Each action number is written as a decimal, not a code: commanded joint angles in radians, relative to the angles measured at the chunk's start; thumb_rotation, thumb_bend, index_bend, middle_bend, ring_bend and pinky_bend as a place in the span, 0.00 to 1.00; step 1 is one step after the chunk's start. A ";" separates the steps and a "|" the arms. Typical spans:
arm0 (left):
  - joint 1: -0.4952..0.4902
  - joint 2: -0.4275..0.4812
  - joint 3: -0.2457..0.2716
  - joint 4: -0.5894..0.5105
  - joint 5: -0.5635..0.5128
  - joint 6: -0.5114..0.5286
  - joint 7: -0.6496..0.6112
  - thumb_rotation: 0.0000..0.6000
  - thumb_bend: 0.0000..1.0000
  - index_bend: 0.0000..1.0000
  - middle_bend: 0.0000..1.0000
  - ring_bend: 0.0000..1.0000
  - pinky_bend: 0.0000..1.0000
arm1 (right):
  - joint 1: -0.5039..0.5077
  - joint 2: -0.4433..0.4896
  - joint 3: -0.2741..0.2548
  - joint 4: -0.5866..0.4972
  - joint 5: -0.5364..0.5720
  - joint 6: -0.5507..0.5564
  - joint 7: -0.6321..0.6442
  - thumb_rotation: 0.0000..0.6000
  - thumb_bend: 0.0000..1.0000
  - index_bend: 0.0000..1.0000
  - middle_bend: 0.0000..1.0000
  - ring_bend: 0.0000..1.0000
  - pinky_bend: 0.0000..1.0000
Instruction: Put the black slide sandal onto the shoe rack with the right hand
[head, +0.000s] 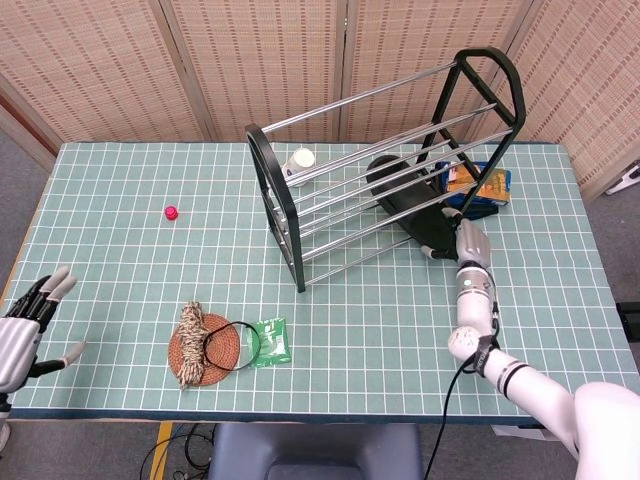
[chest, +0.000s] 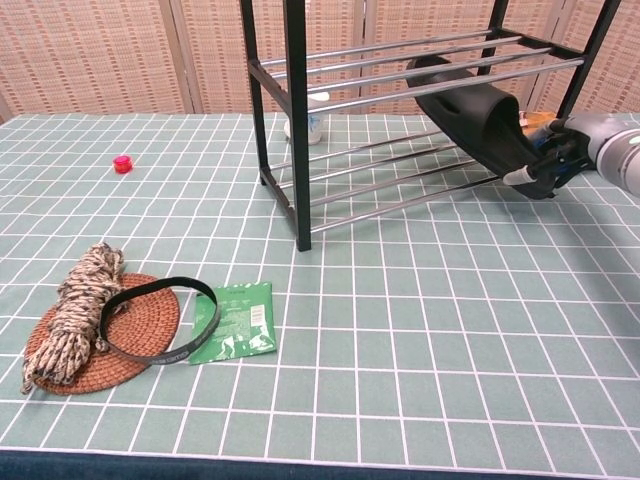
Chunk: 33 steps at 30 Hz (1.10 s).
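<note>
1. Head view: I see my right hand gripping the heel end of the black slide sandal, fingers wrapped around it. The sandal is tilted, its toe end pushed in among the bars of the shoe rack, and its heel sticks out of the rack's open front side.
2. Head view: my left hand hangs at the table's near-left corner, well apart from the rack, fingers spread and holding nothing.
3. Head view: behind the rack's right end frame lies a blue and orange packet; a white cup shows through the bars near its left end frame.
4. Chest view: my right hand holds the sandal by its heel, at the rack's right end. The sandal slants upward, its toe up among the upper bars.
5. Chest view: well in front of the rack's left leg lie a woven mat with a rope bundle on it, a black band and a green packet. A red cap sits far left of the rack.
</note>
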 joint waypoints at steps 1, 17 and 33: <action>0.003 0.003 0.000 0.001 0.001 0.004 -0.006 1.00 0.26 0.00 0.02 0.00 0.17 | 0.009 -0.010 0.004 0.023 -0.003 -0.014 0.009 1.00 0.25 0.42 0.26 0.24 0.35; 0.005 0.005 0.000 0.002 0.009 0.004 -0.011 1.00 0.26 0.00 0.02 0.00 0.17 | 0.019 -0.036 0.013 0.075 -0.033 -0.036 0.044 1.00 0.25 0.27 0.15 0.19 0.35; 0.008 0.007 -0.003 0.006 0.009 0.008 -0.018 1.00 0.26 0.00 0.02 0.00 0.17 | 0.013 -0.039 -0.003 0.081 -0.091 -0.052 0.079 1.00 0.23 0.00 0.00 0.04 0.22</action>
